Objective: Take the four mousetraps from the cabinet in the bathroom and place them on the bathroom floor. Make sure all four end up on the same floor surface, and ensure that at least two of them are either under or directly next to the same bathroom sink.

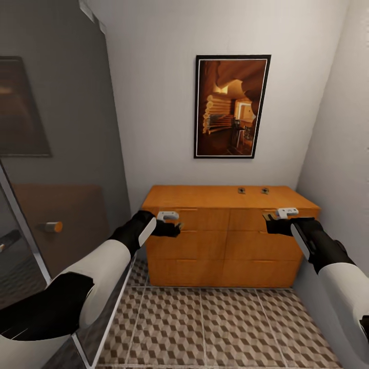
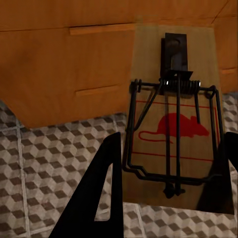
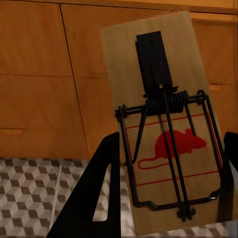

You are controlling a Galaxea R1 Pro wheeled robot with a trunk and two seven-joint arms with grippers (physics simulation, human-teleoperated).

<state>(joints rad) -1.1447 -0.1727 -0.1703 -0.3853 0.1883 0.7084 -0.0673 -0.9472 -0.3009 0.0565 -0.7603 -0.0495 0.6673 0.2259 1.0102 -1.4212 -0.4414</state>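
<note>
Mousetraps: two held, two on the cabinet top. Left gripper is clamped on a mousetrap; a flat rectangular pale-wood board with black wire spring bar, coil and a red mouse print. In the left wrist view its long axis runs along the fingers, with the black metal tab end pointing away from the gripper toward the cabinet. Black finger overlaps the board's near edge on one side; the other finger sits at the opposite edge.

Right gripper is clamped on a second mousetrap of the same build, board slightly tilted relative to the fingers, tab end also pointing away toward the drawer fronts.

In the head view both grippers, left and right, hang in front of the top drawer row at the cabinet's left and right ends. The held traps are too small to make out there.

Two more small dark traps lie on the cabinet top near the back wall: one and another, side by side, near each other but apart. Orientation is too small to tell.

Cabinet is low, wide, orange-brown wood with flat drawer fronts and slim bar handles. Bathroom floor has square tiles with a brown/cream cube pattern and pale grout. Framed picture hangs on the white wall above.
</note>
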